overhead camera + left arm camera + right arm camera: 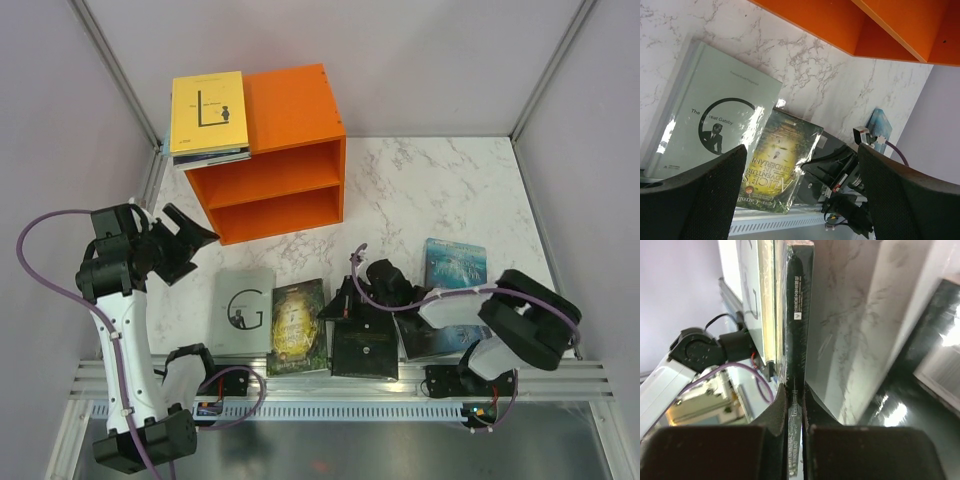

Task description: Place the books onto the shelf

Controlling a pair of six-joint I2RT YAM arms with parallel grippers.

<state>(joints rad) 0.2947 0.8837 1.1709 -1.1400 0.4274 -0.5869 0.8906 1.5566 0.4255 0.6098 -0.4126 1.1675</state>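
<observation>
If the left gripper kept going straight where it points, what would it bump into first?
Probably the dark green-gold paperback book lying flat on the white marble table: it shows between the fingers of the open left gripper in its wrist view. Depth is unclear, so that's a guess.

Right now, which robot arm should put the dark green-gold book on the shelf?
Right. The right gripper is shut on the dark green-gold book's edge; the left gripper hangs open and empty near the shelf.

Overhead rear overview; wrist views close on books (298, 327)
</observation>
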